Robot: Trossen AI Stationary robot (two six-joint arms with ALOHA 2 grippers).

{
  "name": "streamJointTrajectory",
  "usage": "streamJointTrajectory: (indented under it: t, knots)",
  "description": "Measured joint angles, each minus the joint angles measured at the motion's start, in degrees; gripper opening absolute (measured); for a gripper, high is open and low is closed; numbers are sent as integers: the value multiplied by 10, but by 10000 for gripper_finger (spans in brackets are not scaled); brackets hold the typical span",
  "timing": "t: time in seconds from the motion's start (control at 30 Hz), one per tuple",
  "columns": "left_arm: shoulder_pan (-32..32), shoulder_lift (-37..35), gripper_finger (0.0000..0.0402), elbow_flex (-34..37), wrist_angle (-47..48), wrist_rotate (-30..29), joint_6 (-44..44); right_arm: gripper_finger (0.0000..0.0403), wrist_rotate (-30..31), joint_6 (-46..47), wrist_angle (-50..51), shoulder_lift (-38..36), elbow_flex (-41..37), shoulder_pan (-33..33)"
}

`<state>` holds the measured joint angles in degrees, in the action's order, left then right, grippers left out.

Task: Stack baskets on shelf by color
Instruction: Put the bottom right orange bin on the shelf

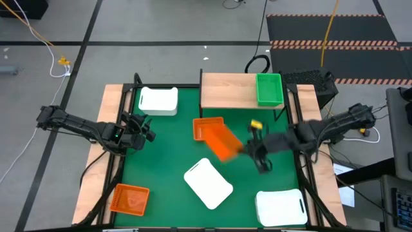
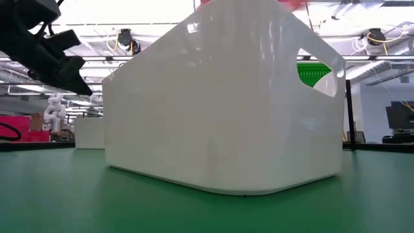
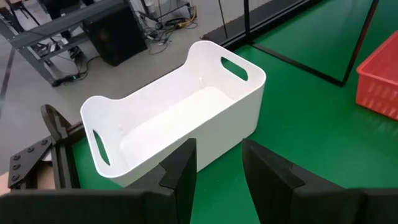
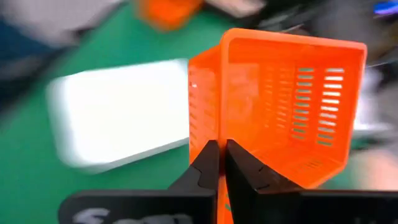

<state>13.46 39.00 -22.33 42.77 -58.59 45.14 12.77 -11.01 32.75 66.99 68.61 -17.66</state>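
The right gripper (image 4: pixel 217 163) is pinched tight on the rim of 1 orange basket (image 1: pixel 224 144). It holds that basket up in the air, tilted, over the middle of the green table (image 1: pixel 167 154). A second orange basket (image 1: pixel 206 127) sits on the table just behind it, and a third orange basket (image 1: pixel 129 198) sits far off at the near left corner.

The shelf (image 1: pixel 226 91) stands at the back of the table. Only 1 green basket is on it, at its right end. So this looks like the start of the orange pile.

Next, the right arm likely needs to carry its basket back to the shelf, turn it flat, and set it down beside the green one.

The left gripper (image 3: pixel 217 171) waits at the left side with its fingers apart, holding nothing. It points at a white basket (image 3: pixel 180 118) at the back left. 2 more white baskets (image 1: pixel 208 182) lie near the front.
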Motion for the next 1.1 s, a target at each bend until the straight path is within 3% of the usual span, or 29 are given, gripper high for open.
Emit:
streamJointTrajectory:
  t: [0.17, 0.4, 0.5, 0.77, 1.1]
  knots:
    - [0, 0, 131, 0, -20, 0, -23, 1, 69, -89, -12, 37, 66, 123]
    - [0, 0, 131, 0, -40, 0, -46, 1, 65, -173, 14, 90, 97, 293]
    - [0, 0, 131, 0, -40, 4, -45, 1, 31, -184, 47, 106, 97, 341]
    - [0, 0, 131, 0, -39, 22, -36, 0, 23, -160, 141, 125, 97, 406]
    - [0, 0, 131, 0, -39, 23, -29, 2, 20, -104, 197, 121, 98, 402]
